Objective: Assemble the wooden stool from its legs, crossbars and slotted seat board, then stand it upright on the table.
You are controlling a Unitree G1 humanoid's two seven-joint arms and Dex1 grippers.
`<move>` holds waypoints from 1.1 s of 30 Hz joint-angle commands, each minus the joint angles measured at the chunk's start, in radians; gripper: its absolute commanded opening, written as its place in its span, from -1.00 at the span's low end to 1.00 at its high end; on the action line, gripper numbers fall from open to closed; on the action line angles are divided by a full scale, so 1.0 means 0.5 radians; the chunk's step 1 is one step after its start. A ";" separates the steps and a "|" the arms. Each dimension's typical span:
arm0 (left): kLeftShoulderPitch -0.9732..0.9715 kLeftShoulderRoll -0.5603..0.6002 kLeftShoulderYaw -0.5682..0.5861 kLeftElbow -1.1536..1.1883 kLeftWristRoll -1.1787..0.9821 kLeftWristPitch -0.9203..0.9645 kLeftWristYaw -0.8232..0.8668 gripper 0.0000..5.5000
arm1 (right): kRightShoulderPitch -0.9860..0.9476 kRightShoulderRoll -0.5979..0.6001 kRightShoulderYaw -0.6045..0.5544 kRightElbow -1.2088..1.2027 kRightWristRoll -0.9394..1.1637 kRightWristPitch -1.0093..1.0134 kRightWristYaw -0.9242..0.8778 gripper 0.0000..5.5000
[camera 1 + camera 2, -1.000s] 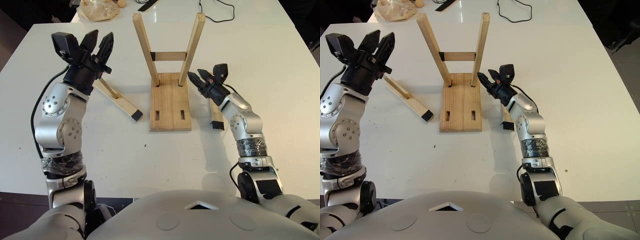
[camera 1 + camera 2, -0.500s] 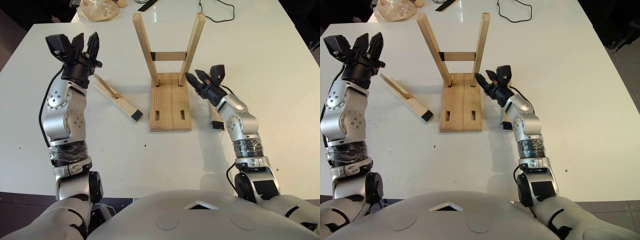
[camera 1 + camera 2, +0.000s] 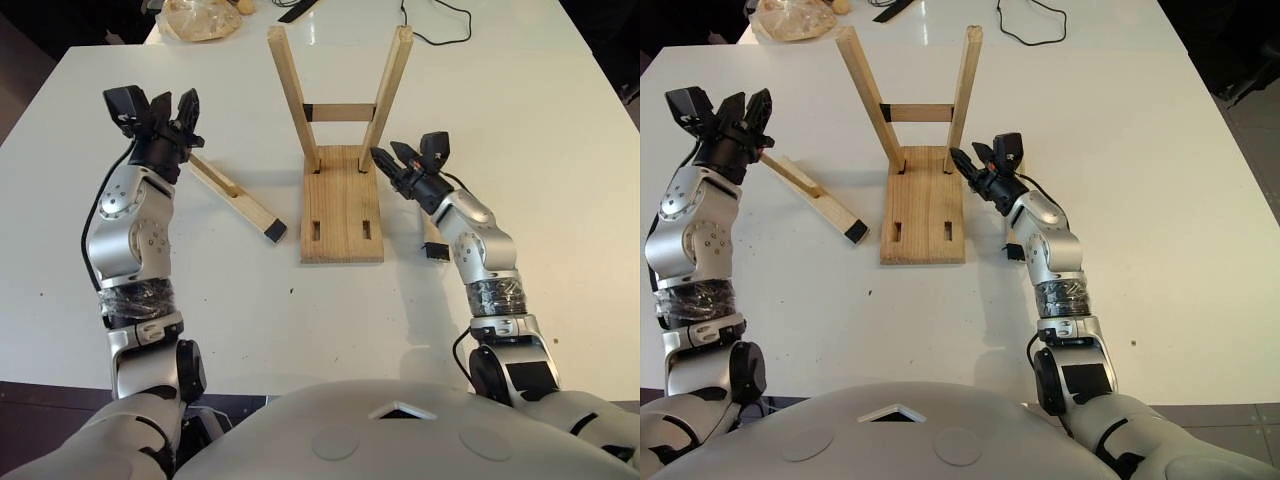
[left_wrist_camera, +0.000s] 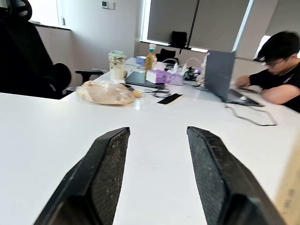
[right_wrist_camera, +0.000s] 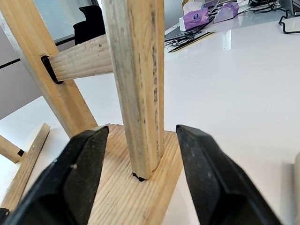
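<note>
The right end effector stands open, holding nothing. Its two black fingers sit just short of the right-hand upright leg, low down where the leg meets the board. The left end effector is also spread open and empty. It is raised over the left part of the counter, near the far end of a loose wooden piece.

The white counter carries the stool parts. The flat rectangular light-wood seat board lies in the middle, with two empty slots at its near end. Two long pale wooden legs rise from its far end: the left leg and the right leg. They lean apart towards the top and are joined by a short wooden crossbar.

Left of the board a loose pale wooden bar with a dark end lies flat at a slant. Just right of the board a smaller wooden piece lies partly hidden under the right arm. At the far edge sit a clear plastic bag and a thin black cable.
</note>
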 commanded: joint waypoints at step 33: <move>-0.136 -0.009 -0.067 0.053 0.005 0.190 -0.059 -0.18 | 0.036 0.011 0.030 0.004 -0.045 0.004 -0.011 -0.04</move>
